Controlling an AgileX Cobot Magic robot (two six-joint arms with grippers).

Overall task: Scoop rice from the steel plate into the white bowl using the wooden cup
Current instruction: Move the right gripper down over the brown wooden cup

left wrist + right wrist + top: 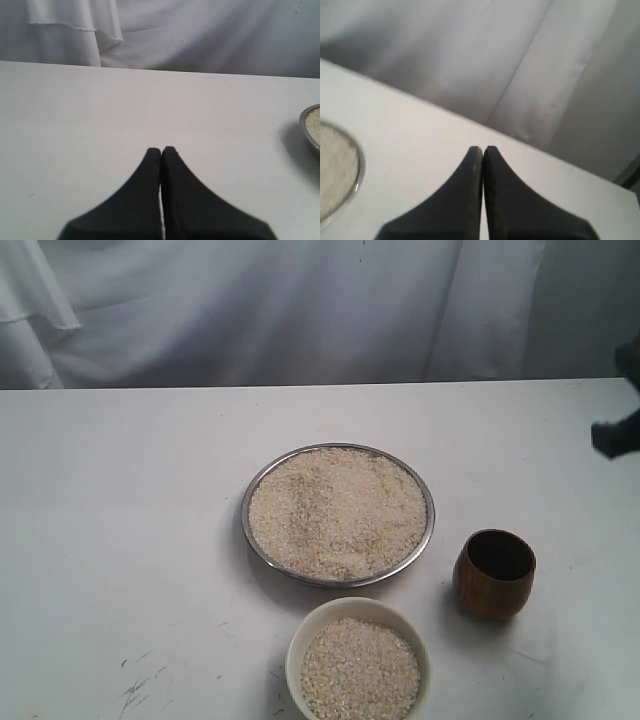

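Right pincer [482,148] and left pincer [161,149] clamp tip-to-tip (both empty).

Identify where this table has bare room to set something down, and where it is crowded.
Free: the table left of the steel plate and white bowl in the exterior view; the back strip between plate and curtain. Crowded: the narrow gaps among plate, bowl and wooden cup.
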